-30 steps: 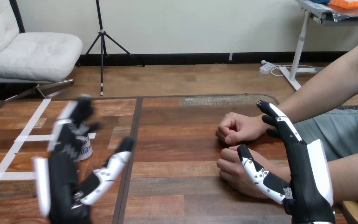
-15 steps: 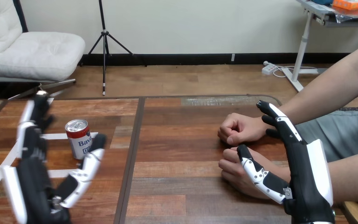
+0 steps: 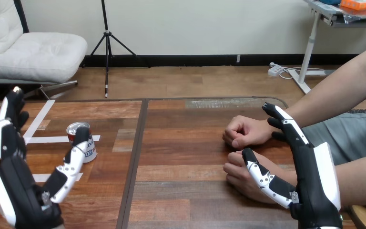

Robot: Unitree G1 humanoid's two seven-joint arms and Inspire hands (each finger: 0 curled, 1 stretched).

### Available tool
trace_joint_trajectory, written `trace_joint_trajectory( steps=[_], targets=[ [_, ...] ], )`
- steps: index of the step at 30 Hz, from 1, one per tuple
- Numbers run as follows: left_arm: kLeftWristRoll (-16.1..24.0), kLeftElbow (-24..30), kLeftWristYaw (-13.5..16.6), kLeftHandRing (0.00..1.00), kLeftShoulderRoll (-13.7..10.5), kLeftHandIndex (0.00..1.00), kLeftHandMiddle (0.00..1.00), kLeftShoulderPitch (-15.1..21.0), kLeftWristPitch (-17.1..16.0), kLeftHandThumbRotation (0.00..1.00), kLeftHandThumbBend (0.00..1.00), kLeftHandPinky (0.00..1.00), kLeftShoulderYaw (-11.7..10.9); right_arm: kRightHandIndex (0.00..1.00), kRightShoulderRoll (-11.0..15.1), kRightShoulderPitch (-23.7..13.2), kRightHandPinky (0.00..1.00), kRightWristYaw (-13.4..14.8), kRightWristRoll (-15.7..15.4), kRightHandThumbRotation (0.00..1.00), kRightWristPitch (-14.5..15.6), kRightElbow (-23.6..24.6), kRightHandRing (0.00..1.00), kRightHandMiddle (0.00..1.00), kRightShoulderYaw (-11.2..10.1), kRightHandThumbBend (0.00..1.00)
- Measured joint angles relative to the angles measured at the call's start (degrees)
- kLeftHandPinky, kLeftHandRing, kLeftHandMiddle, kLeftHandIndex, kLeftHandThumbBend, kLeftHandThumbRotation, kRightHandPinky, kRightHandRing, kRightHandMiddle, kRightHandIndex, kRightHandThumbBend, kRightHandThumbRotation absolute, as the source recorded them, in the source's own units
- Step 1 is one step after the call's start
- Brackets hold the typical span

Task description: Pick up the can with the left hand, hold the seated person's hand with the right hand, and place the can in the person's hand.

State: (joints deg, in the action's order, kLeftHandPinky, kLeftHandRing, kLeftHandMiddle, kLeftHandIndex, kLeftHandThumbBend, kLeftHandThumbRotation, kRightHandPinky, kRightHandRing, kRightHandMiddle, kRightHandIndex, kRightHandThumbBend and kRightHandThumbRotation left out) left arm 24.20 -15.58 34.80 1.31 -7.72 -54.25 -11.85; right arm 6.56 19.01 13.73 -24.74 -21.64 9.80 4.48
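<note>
Red-and-white metal can (image 3: 88, 149): we judge it light, slick, dentable; grasp mid-wall. Left hand (image 3: 19, 191) beside can, fingers (image 3: 5, 129) spread, empty

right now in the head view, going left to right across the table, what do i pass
left hand → can → dark table seam → person's far hand → right hand. The person's near hand overlaps the right hand's thumb, so it is left out of the order.

can (image 3: 75, 128) left on table (image 3: 181, 143), person's hands (image 3: 243, 131) right
</note>
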Motion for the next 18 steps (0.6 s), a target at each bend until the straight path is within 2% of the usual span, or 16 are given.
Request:
trace_joint_trajectory(
  steps=[12,18],
  targets=[
    [5.74,-2.32,5.19,0.85,-3.08,0.86,0.86,3.49,6.0,0.17,0.65,0.81,-0.79,0.87,0.0,0.0,0.79,0.0,-0.07,0.0,-0.01,0.0,0.86,0.88,0.0,0.43],
    [6.18,-4.71,5.99,0.84,-5.07,0.85,0.86,5.58,9.79,0.18,0.66,0.78,-0.61,0.87,-0.02,-0.02,0.79,0.0,-0.09,0.0,0.0,0.0,0.86,0.88,0.03,0.43]
  ],
)
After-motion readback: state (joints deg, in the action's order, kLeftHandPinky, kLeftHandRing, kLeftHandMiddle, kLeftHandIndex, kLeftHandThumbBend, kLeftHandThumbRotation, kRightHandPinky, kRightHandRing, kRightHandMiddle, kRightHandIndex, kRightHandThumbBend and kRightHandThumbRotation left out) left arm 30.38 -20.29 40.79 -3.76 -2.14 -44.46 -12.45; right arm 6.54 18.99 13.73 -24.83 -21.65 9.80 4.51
